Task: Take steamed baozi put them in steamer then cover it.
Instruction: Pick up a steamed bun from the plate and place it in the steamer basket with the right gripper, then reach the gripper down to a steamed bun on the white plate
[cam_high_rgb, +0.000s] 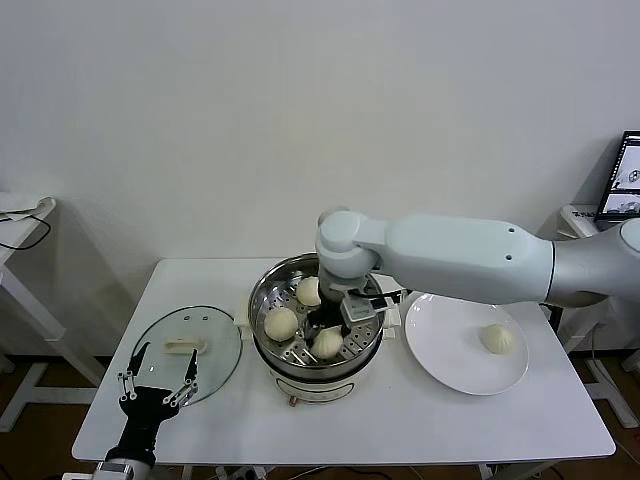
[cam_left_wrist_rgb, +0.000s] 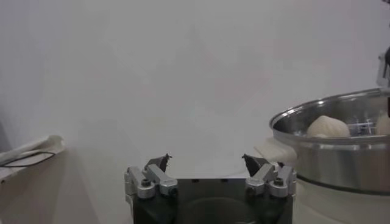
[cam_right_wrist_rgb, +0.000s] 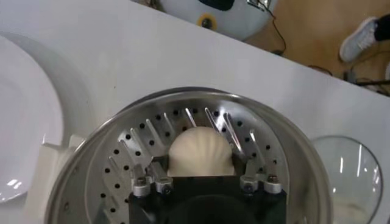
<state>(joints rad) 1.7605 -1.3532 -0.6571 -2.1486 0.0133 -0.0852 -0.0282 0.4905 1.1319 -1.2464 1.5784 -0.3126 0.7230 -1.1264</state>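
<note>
Fingers of the right gripper (cam_right_wrist_rgb: 201, 176) stand on either side of a steamed baozi (cam_right_wrist_rgb: 200, 153) on the perforated tray inside the steamer (cam_high_rgb: 312, 330); from the right wrist view they sit close against the bun, and whether they press it or are already parting I cannot tell. In the head view this gripper (cam_high_rgb: 345, 322) reaches down into the steel pot from the right arm, which stretches across above the white plate (cam_high_rgb: 450, 355). Three buns lie in the steamer: one toward the back (cam_high_rgb: 309, 290), one at its left side (cam_high_rgb: 281, 323), and one at the front (cam_high_rgb: 327, 342) just beside the right gripper. A fourth baozi (cam_high_rgb: 499, 339) rests alone on the plate, to the right of the steamer. The glass cover (cam_high_rgb: 215, 360) lies flat on the desk (cam_high_rgb: 420, 420) to the left of the steamer, its cream handle up. The left gripper (cam_high_rgb: 158, 395) hovers at the cover's near edge with its fingers (cam_left_wrist_rgb: 159, 163) spread wide and nothing between them.
</note>
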